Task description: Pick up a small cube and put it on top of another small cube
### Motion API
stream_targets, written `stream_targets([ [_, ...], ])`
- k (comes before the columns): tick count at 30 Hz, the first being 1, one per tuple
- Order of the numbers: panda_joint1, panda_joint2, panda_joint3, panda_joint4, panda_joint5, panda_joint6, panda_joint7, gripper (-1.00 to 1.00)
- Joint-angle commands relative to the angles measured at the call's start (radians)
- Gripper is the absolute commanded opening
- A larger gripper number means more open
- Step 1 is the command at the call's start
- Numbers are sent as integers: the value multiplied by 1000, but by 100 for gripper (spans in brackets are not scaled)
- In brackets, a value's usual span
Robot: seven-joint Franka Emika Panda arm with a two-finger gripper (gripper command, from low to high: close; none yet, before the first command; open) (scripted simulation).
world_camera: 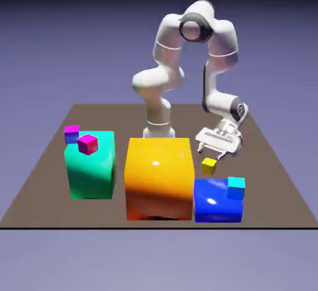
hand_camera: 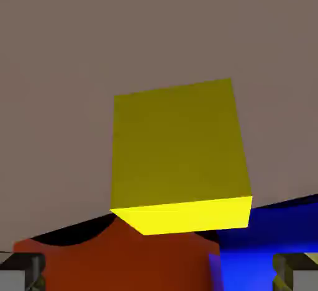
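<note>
The small yellow cube (world_camera: 208, 165) lies on the brown table, behind the gap between the big orange block and the blue block. My gripper (world_camera: 210, 154) hangs just above it, open and holding nothing. The hand view has the yellow cube (hand_camera: 179, 156) large in the middle, and my gripper (hand_camera: 159, 274) shows only as two grey fingertips (hand_camera: 22, 272) far apart in the bottom corners, neither touching the cube. A small cyan cube (world_camera: 236, 187) sits on the blue block. On the teal block rests a small magenta cube (world_camera: 87, 143).
Across the front stand the big teal block (world_camera: 91, 172), the orange block (world_camera: 158, 178) and the lower blue block (world_camera: 216, 204). A small magenta-topped cube (world_camera: 72, 134) sits at the teal block's far left corner. The hand view catches the orange block (hand_camera: 124, 265) and blue block (hand_camera: 254, 252).
</note>
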Motion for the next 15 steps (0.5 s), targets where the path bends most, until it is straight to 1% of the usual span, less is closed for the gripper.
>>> stream_targets([
  [1,0,0,0,0,0,0,0,0],
  [6,-28,123,-138,22,-191,15,69,0],
  [7,-28,123,-138,22,-191,15,69,-100],
  [8,-28,123,-138,22,-191,15,69,-100],
  [12,-3,11,-13,2,-18,1,6,-100],
  [15,-93,21,36,94,-15,-47,-82,-100],
])
